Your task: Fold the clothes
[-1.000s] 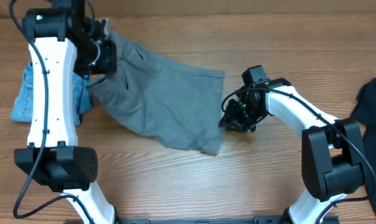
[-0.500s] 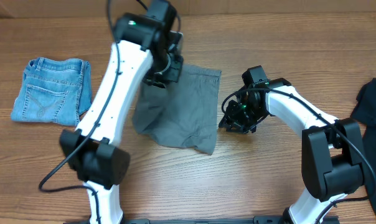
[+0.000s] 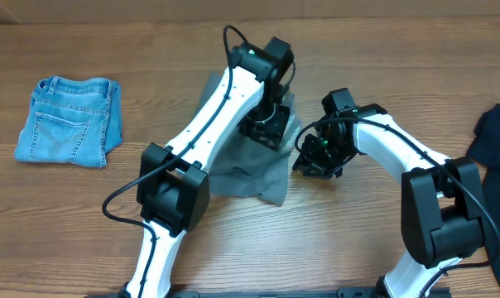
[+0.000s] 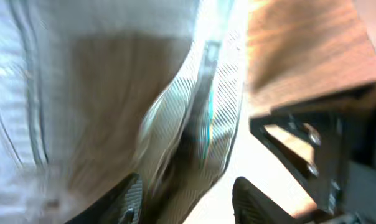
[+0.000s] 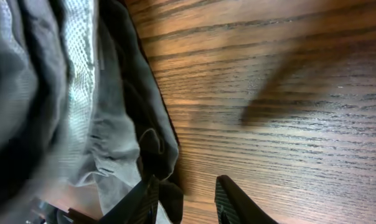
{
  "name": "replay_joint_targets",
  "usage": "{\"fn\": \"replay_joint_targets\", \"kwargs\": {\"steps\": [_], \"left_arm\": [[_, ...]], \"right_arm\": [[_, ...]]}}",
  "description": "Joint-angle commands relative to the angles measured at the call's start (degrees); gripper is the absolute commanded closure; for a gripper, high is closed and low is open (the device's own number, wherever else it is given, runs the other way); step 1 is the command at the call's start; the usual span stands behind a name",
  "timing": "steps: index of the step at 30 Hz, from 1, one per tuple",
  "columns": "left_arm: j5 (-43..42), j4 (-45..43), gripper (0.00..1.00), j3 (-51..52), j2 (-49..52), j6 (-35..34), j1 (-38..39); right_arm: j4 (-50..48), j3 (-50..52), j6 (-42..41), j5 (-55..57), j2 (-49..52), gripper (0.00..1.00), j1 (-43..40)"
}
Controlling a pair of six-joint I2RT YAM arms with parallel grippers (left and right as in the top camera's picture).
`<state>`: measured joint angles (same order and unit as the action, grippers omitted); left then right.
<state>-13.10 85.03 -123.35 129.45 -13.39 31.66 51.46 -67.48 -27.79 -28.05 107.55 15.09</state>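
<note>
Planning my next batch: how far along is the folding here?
Done: the denim shorts lie folded at the left. In hand: the grey shorts lie doubled over mid-table, the left gripper above them with jaws apart, the right gripper at their right edge. Left: tidying that fold, plus the black garment, which looks unfolded at the far right.

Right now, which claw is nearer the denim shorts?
Left. The left gripper hangs over the grey shorts; the right gripper sits beyond their right edge, farther from the denim shorts.
</note>
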Motion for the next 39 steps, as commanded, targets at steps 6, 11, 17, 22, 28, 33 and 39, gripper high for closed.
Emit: {"fn": "replay_joint_targets", "kwargs": {"steps": [6,11,17,22,28,33,39], "left_arm": [[2.43,10.45,0.45,-14.69,-2.82,-0.92,-7.72],[2.36,11.8,0.51,-17.59,-4.28,1.68,-14.34],[2.97,11.78,0.96,-15.26,-4.2,2.03,-19.19],[2.99,11.54,0.96,-13.68,-4.2,2.58,-21.18],[3.41,11.34,0.96,-13.62,-4.2,3.21,-21.16],[4.52,11.61,0.96,-13.62,-4.17,4.07,-21.16],[4.26,11.78,0.91,-13.62,-4.17,4.39,-21.09]], "right_arm": [[1.07,-0.35,1.84,1.4,-0.26,0.63,-0.85],[1.51,-2.32,12.22,-4.42,-5.22,0.59,-1.95],[-3.3,-4.17,14.1,-12.22,-14.45,0.78,-0.5],[-16.94,-4.11,6.14,-14.19,-14.97,0.95,4.07],[-24.7,-4.11,0.0,-5.53,-7.45,0.95,11.72],[-16.22,-4.11,-1.36,-4.44,-0.72,0.96,13.44],[4.31,-4.11,-6.56,11.78,-0.7,0.96,13.22]]}}
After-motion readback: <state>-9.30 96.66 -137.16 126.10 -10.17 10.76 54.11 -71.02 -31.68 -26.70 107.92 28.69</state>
